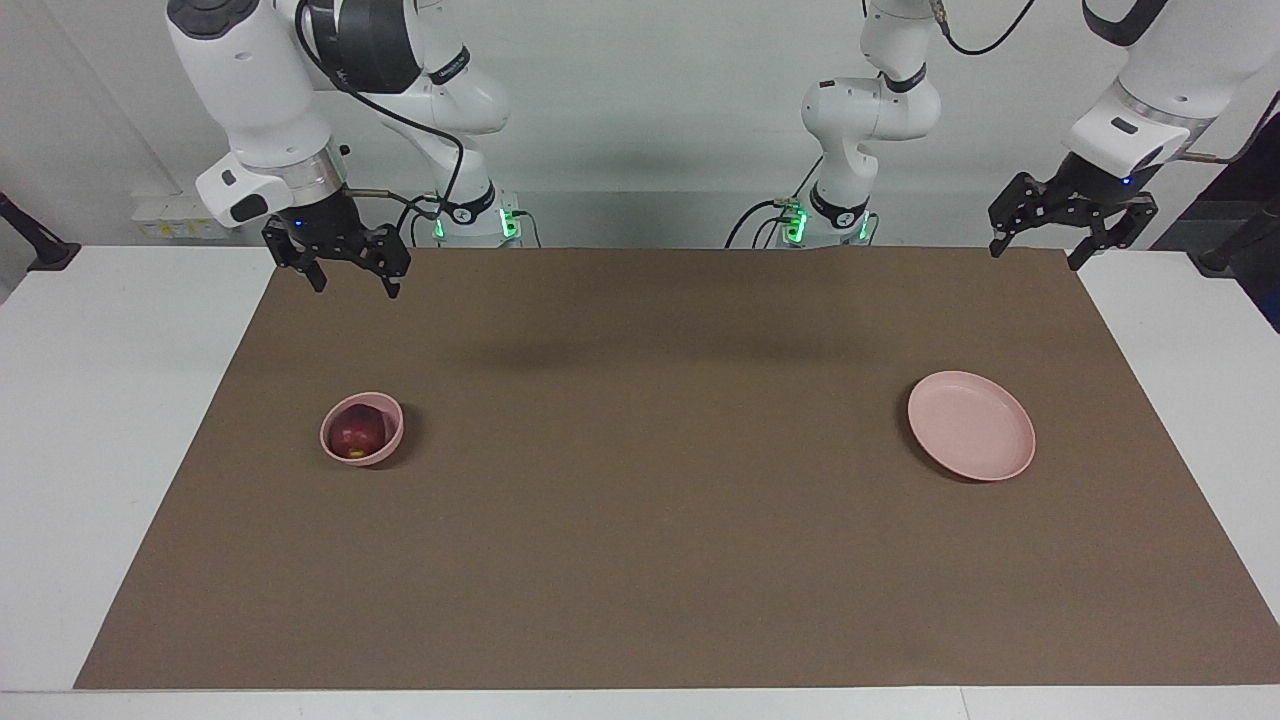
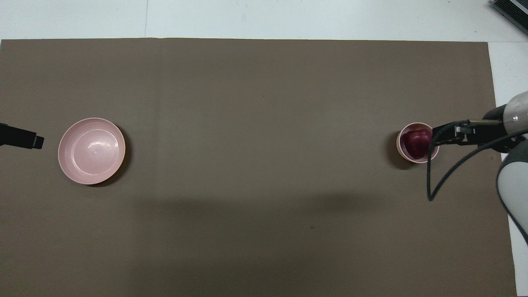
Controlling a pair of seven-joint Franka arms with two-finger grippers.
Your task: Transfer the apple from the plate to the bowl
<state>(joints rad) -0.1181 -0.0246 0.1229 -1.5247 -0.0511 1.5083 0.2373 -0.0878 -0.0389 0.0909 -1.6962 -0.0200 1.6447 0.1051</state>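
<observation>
The dark red apple (image 1: 357, 432) (image 2: 416, 142) lies inside the small deep pink bowl (image 1: 396, 424) (image 2: 399, 142) at the right arm's end of the brown mat. The flat pink plate (image 1: 970, 425) (image 2: 91, 150) sits bare at the left arm's end. My right gripper (image 1: 355, 286) (image 2: 447, 137) is open and holds nothing. It hangs high over the mat, well clear of the bowl. My left gripper (image 1: 1035, 257) (image 2: 24, 139) waits open and raised over the mat's edge beside the plate.
A brown mat (image 1: 640, 560) covers most of the white table (image 1: 100, 400). A black cable (image 2: 437, 181) loops down from the right wrist above the mat beside the bowl. Both arm bases (image 1: 465, 215) stand at the mat's edge nearest the robots.
</observation>
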